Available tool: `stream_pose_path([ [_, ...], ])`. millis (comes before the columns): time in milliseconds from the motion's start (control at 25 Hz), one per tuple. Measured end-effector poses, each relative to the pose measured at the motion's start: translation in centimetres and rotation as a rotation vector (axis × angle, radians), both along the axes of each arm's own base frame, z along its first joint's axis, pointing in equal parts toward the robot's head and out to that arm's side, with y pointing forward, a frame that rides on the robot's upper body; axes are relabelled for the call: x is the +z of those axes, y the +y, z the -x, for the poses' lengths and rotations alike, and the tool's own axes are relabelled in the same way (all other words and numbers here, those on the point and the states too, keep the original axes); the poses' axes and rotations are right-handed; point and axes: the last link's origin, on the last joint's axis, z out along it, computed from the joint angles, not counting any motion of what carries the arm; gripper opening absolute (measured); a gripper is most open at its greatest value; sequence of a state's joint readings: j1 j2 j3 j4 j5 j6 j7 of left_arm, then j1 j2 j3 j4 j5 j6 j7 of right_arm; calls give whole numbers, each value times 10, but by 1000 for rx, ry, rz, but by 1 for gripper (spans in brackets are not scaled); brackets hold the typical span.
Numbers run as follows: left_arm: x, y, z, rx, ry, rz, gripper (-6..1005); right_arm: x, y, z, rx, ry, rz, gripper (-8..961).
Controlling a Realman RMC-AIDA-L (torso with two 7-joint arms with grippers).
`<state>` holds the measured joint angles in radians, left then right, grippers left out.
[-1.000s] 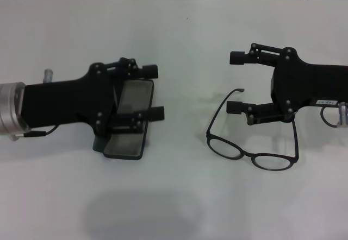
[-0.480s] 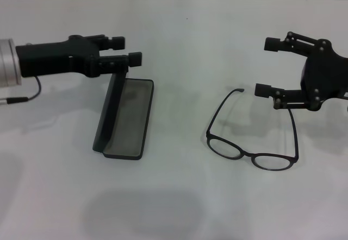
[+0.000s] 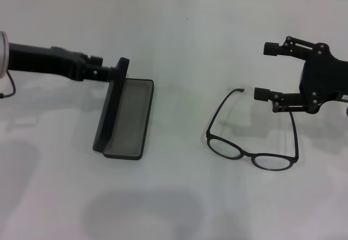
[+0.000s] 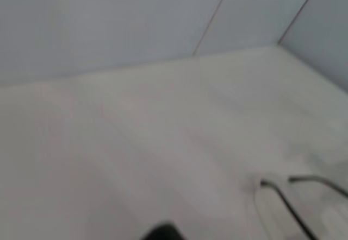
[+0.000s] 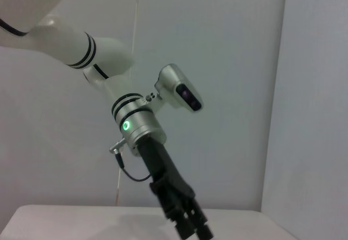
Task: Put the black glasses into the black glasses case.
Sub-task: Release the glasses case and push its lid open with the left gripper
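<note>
Open hard-shell black glasses case [image 3: 124, 118], grey-lined, on white desk [image 3: 179, 196]; left pincer [image 3: 111, 73] open at its raised lid. Thin round-lensed black glasses [image 3: 251, 137] beside empty, spread right pincer [image 3: 266, 70]

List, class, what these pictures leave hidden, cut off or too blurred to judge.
- Head view: left gripper fingers seen edge-on at the black glasses case lid; grip unclear.
- Left wrist view: black glasses blurred, cut by the frame.
- Head view: right gripper open, its arm cut off.

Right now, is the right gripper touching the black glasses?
Cannot tell. In the head view the right gripper is open and its lower finger overlaps a temple arm of the black glasses; contact or height gap is unclear.
</note>
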<state>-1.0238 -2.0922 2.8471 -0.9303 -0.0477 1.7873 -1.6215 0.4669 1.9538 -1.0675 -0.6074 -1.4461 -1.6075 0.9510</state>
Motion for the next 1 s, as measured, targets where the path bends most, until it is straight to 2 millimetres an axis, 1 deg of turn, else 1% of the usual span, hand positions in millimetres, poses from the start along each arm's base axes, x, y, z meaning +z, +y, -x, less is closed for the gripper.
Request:
stream_pose_path([
  [200,-11,-1,6,43,46,44,786,0,2,2,6,-5,0,868],
  [440,-19,-2,10,61,48,63,786,0,3,3,12,-7,2,868],
  [840,-33,4,16,72,93,68,785,-3,2,4,20,-18,9,867],
  [1000,-34,7,17,77,123,62,785,-4,2,4,21,-20,11,866],
])
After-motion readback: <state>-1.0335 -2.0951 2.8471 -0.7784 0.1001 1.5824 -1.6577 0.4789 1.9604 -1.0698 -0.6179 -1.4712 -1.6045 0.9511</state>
